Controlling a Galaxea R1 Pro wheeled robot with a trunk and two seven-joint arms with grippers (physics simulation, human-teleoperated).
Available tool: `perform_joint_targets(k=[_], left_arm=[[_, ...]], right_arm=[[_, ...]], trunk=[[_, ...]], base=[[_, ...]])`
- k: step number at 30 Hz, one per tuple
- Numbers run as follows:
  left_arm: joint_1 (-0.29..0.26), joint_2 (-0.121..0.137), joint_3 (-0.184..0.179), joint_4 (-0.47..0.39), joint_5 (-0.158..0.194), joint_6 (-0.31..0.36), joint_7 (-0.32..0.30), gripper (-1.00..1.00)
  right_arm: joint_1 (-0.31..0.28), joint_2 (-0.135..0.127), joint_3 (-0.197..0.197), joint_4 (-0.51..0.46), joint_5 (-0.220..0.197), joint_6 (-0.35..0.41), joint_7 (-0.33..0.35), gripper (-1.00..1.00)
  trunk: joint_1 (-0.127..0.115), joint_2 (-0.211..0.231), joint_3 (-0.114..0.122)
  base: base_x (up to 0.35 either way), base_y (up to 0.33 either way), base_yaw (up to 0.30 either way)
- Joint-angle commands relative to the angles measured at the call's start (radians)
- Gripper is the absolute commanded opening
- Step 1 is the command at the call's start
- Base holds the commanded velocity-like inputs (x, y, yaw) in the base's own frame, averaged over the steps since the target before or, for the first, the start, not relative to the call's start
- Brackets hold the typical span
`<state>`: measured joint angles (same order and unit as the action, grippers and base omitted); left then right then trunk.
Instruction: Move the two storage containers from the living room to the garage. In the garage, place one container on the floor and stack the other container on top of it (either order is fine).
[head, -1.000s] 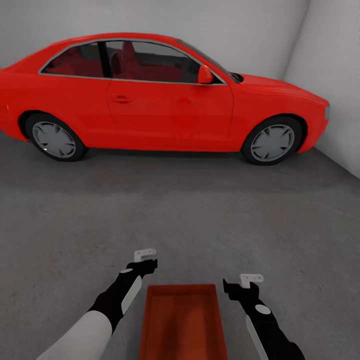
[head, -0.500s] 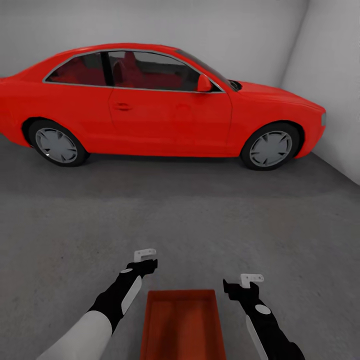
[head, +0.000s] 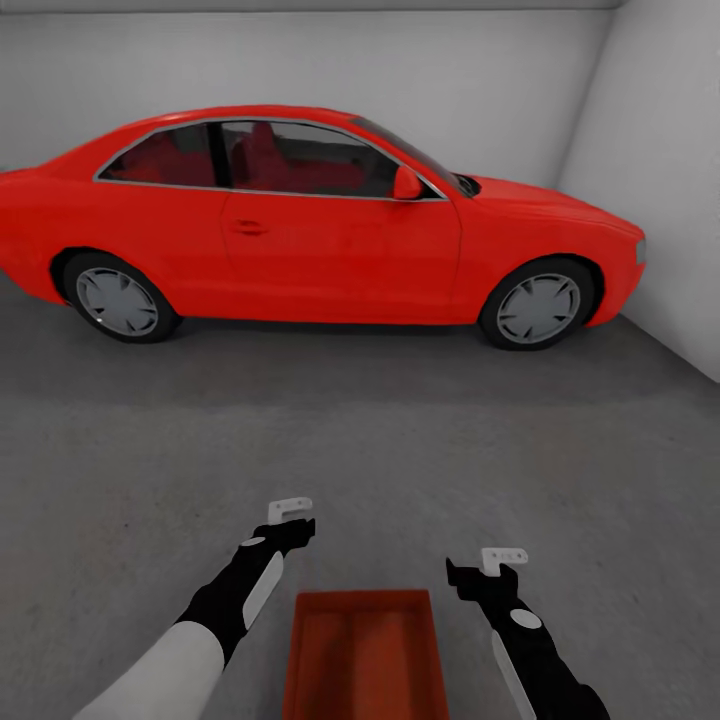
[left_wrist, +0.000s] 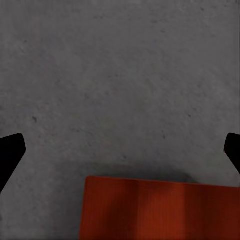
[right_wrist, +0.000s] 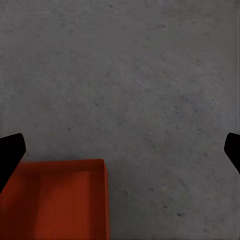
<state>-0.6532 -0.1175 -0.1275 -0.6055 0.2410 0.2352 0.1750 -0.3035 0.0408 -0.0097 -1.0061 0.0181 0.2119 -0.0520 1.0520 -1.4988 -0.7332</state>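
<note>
The garage (head: 300, 50) was a bare room with white walls and a dark grey concrete floor (head: 400, 440) that ran from the robot up to a red car (head: 320, 225) parked side-on along the back wall, its nose toward the right-hand corner. Low in the head view, the left gripper (head: 290, 518) hung over the concrete just beside the far left corner of a storage container (head: 365, 655), apart from it and with nothing between its fingers; in the left wrist view its dark fingertips (left_wrist: 11, 150) stood at opposite edges of the picture, spread wide, with grey floor between them and the orange-red bin (left_wrist: 160, 210) below. The container sat on the floor between the two arms, open-topped and lengthwise to the robot, its ribbed bottom showing. To its right the right gripper (head: 485, 568) hovered likewise, just off the bin's wall, fingers spread wide and holding nothing, the bin's corner (right_wrist: 55, 200) lying under one fingertip (right_wrist: 11, 152) in the right wrist view.
</note>
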Motion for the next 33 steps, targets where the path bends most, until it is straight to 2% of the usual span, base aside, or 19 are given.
perform_joint_targets(k=[1,22,33], left_arm=[[0.000,0.001,-0.006,-0.002,0.011,0.004,0.009,1.00],[0.000,0.002,-0.006,-0.002,0.011,0.003,0.003,1.00],[0.000,0.002,-0.006,-0.001,0.011,0.003,0.003,1.00]], right_arm=[[0.000,0.001,-0.001,-0.002,0.002,0.006,-0.002,1.00],[0.000,0.001,0.000,-0.002,0.002,0.006,-0.002,1.00],[0.000,0.001,0.000,-0.002,0.002,0.006,-0.002,1.00]], trunk=[[-0.004,0.007,0.004],[-0.084,0.154,0.102],[-0.127,0.231,0.139]], base=[[0.000,0.000,0.000],[0.000,0.000,0.000],[0.000,0.000,0.000]])
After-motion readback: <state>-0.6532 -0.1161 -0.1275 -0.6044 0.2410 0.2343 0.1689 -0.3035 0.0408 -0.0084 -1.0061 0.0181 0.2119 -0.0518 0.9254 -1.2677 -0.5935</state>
